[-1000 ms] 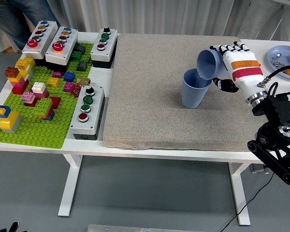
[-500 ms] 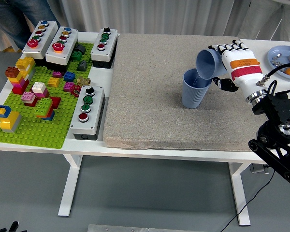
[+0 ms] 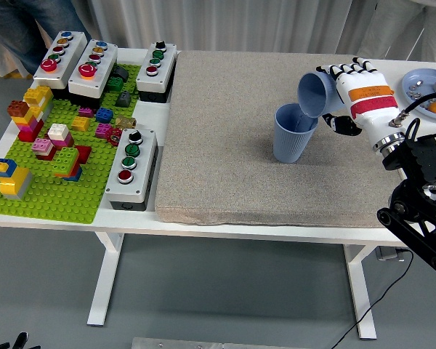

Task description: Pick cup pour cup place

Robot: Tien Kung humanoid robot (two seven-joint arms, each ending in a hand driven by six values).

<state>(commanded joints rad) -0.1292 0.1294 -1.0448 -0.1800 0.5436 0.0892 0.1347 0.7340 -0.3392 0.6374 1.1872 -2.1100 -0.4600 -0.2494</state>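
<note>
right hand gripped tilted blue cup, mouth angled down-left | held cup sat just above rim of upright blue cup, possibly touching it | upright cup stood on grey mat | brick board lay far left

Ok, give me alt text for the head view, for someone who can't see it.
The robot's right hand tips a blue cup over a second blue cup standing upright on a grey mat. A green brick baseplate with button boxes lies to the left.
</note>
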